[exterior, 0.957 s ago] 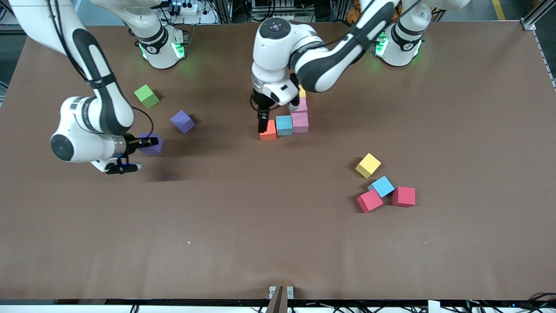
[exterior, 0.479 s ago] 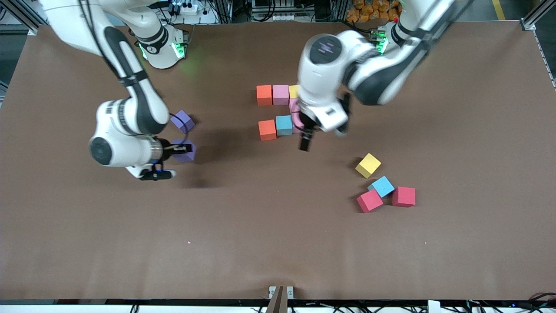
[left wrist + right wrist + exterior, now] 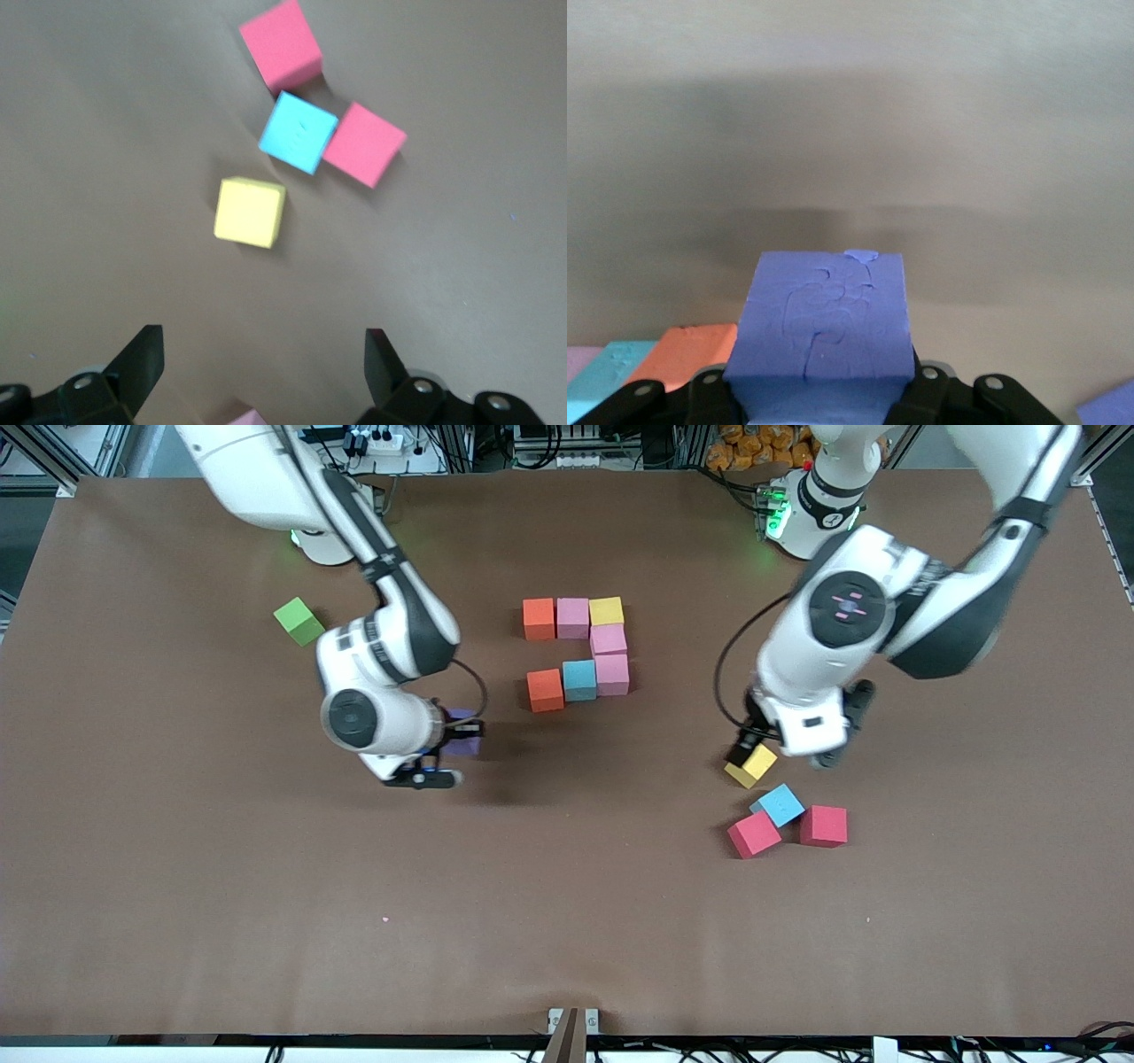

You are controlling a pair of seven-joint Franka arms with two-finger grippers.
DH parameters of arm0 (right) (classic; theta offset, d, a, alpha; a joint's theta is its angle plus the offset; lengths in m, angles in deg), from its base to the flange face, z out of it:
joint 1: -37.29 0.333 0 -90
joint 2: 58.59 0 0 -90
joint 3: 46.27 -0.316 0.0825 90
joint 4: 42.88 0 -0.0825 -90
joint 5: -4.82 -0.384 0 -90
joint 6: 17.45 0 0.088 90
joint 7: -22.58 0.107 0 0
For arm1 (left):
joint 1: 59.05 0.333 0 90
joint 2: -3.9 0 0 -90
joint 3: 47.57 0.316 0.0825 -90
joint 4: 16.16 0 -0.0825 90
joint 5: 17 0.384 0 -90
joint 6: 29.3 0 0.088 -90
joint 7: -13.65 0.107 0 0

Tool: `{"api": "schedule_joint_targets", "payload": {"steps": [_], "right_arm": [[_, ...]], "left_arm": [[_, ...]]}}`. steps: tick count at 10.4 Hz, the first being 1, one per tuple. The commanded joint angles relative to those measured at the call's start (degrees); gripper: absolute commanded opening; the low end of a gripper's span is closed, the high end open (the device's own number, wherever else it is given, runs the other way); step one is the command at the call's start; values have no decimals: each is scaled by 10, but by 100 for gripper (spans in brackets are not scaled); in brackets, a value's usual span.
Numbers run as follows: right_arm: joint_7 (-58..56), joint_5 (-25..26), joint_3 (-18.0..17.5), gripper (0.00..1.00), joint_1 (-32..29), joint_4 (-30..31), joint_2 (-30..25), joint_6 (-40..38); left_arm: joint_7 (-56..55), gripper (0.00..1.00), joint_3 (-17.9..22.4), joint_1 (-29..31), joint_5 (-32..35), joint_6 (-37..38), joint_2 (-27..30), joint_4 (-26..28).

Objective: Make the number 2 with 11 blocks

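Seven blocks lie joined mid-table: orange (image 3: 539, 618), pink (image 3: 573, 617) and yellow (image 3: 607, 611) in a row, two pink (image 3: 610, 657) below the yellow, then light blue (image 3: 579, 680) and orange (image 3: 545, 689). My right gripper (image 3: 462, 737) is shut on a purple block (image 3: 824, 319), above the table beside that orange block. A corner of another purple block (image 3: 1109, 409) shows in the right wrist view. My left gripper (image 3: 742, 748) hangs open and empty over a loose yellow block (image 3: 753, 766) (image 3: 250, 211). A light blue block (image 3: 779, 804) (image 3: 299, 133) lies nearer the front camera.
Two crimson cubes (image 3: 754, 833) (image 3: 823, 825) touch the loose light blue block. A green cube (image 3: 299, 621) sits toward the right arm's end of the table, close to the right arm's elbow.
The left arm left the joined blocks and swung over to the loose yellow block, its gripper still open. The right arm carried the purple block toward the joined blocks.
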Motion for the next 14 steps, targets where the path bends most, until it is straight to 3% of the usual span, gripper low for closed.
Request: {"api": "schedule_joint_targets", "payload": {"steps": [1,4,8,12,14], "right_arm": [[14,18,5,21,34,-74,52,-10],[18,16,5,21,57,-118,90,-2],[49,9,4,21,84,-128,121,46],[75,7,3,21,104,-139,135,46],[77,8,3,21,113,-138,135,42]], "left_arm": [[98,100,-60,110,-11,-44,18,85],[100,100,-37,119,-13,-111,-23,134],[52,100,-4,104,28,-255,-52,215],[24,100,64,24,67,-259,-78,206],[23,100,70,21,68,-265,-94,199]]}}
